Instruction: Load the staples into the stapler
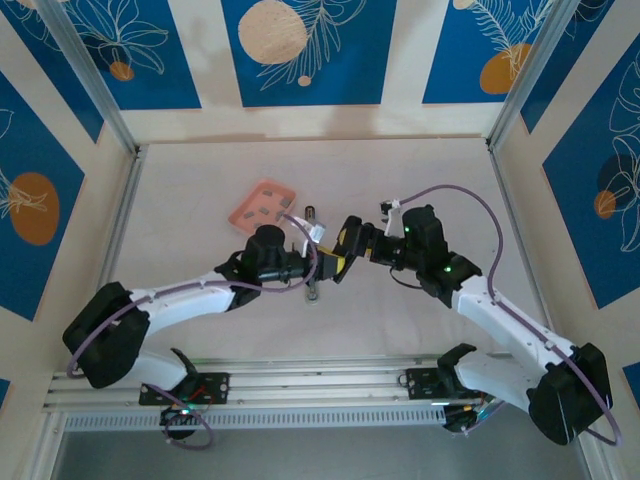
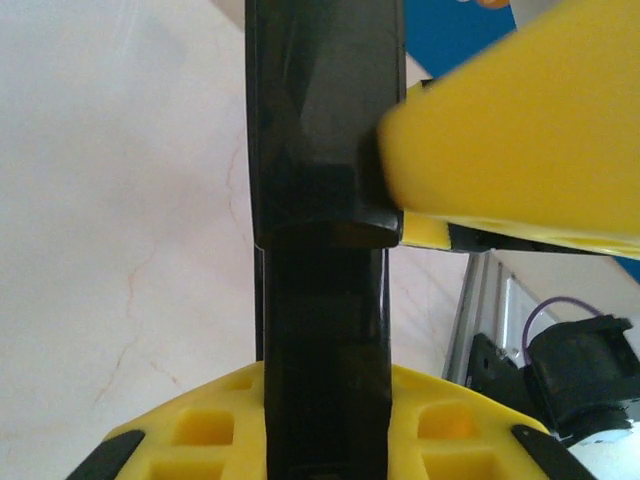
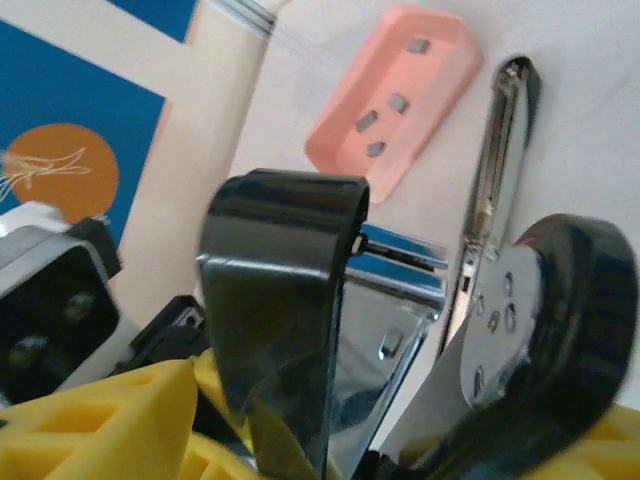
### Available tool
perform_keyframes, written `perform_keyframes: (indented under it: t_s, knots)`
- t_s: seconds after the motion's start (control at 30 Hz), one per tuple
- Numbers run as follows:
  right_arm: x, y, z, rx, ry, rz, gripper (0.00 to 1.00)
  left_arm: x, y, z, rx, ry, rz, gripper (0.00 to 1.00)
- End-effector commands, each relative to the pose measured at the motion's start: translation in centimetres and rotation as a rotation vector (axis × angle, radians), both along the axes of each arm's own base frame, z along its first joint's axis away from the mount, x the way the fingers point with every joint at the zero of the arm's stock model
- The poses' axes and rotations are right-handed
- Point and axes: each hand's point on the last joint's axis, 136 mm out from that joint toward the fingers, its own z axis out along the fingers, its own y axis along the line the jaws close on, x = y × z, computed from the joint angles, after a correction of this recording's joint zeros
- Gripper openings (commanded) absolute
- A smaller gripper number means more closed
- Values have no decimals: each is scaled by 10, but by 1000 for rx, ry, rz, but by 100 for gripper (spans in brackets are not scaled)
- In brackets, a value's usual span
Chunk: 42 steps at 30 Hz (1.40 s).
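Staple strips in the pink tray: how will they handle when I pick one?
The tiny dark grey metal staple strips probably feel stiff and very light. Lying flat on the floor of the salmon-pink rounded rectangular tray, they will likely skid rather than lift.

My overhead feed is bright and evenly lit, with only soft shadows on the pale table (image 1: 200, 180). My left wrist feed is blurred at close range. On my right wrist feed the lower foreground is soft, and glare streaks the stapler (image 3: 497, 150) at upper right.
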Motion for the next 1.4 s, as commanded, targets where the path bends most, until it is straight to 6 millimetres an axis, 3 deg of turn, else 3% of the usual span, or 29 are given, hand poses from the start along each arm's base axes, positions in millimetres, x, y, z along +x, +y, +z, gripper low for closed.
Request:
perform_keyframes:
  t_s: [0.0,0.23,0.4,0.6,0.8,1.2,1.3,1.37]
  knots:
    - [-10,-4,70,6,-312,108,71,8,15,25,-95,-108,32,0]
    - [-19,-31,95,-34,-598,171,76,-13,19,60,-191,-317,-70,0]
    - [-37,-30,94,-53,-731,346,78,-32,20,81,-243,-452,-159,0]
    - [-48,-36,94,3,-750,490,77,-44,21,97,-291,-540,-211,0]
    - [-69,-26,100,94,-748,692,74,-47,20,106,-324,-571,-222,0]
    - [-70,-8,104,107,-777,790,66,-56,15,114,-391,-578,-301,0]
    - [-72,-6,105,116,-781,806,62,-56,15,114,-391,-579,-300,0]
    - [-74,-6,104,121,-780,813,53,-56,15,115,-393,-579,-301,0]
